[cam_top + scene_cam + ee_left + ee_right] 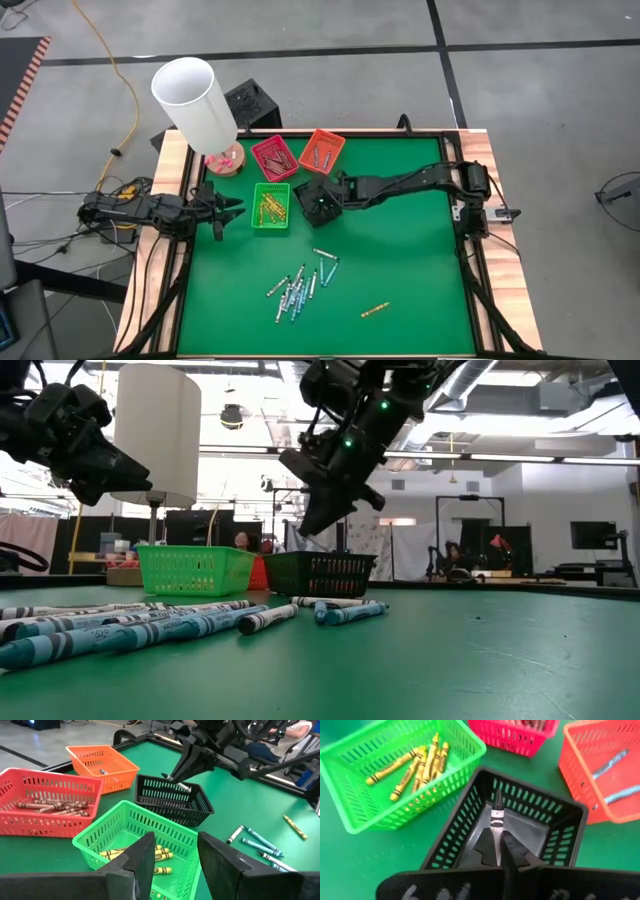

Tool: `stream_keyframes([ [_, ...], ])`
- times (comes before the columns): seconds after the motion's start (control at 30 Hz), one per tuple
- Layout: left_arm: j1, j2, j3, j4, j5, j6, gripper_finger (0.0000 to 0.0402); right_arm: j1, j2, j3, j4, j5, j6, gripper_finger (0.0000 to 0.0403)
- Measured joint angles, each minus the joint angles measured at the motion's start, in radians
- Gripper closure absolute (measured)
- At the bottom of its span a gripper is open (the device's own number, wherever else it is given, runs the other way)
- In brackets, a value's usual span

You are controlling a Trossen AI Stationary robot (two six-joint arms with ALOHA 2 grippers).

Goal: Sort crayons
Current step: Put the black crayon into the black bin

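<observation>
My right gripper [499, 840] hangs over the black tray [555, 827], shut on a grey-white crayon [497, 812] with black bands. The tray stands between the green tray [271, 205] of yellow crayons and the orange tray [321, 150], with the red tray [274, 157] of red-brown crayons behind. Loose blue and grey-white crayons [300, 285] lie on the green mat near the front, and a yellow one [375, 309] lies apart. My left gripper [175, 855] waits open at the table's left edge, by the green tray, with nothing between its fingers. My right gripper pinches the crayon's middle between its two fingers. The fingers slant down from the table's right side and cross the crayon. The crayon sticks out past the fingertips, its pointed tip [498, 795] aimed away and slightly up, clear of the tray floor.
A lamp with a tall white shade [195, 100] stands on a wooden base at the table's far left corner, next to the red tray. Bare green mat [410, 250] stretches across the right half. Black rails [470, 270] run along the table's sides.
</observation>
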State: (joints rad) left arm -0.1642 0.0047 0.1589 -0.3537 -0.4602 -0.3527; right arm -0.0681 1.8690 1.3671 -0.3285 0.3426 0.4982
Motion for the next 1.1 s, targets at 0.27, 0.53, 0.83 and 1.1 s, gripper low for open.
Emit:
stream_keyframes([
  [0.27, 0.000, 0.000, 0.000, 0.001, 0.000, -0.005, 0.0265, -0.005, 0.000, -0.056, 0.069, 0.009, 0.025, 0.0401],
  [0.53, 0.000, 0.000, 0.000, 0.005, -0.027, -0.002, 0.0265, -0.007, 0.001, -0.084, 0.110, 0.026, 0.028, 0.0401],
  [0.83, 0.000, 0.000, 0.000, 0.004, -0.027, 0.000, 0.0265, -0.006, 0.073, -0.078, 0.148, 0.023, 0.025, 0.0398],
  [1.1, 0.000, 0.003, 0.000, -0.001, -0.034, -0.008, 0.0265, -0.006, 0.101, -0.071, 0.152, 0.019, 0.024, 0.0395],
])
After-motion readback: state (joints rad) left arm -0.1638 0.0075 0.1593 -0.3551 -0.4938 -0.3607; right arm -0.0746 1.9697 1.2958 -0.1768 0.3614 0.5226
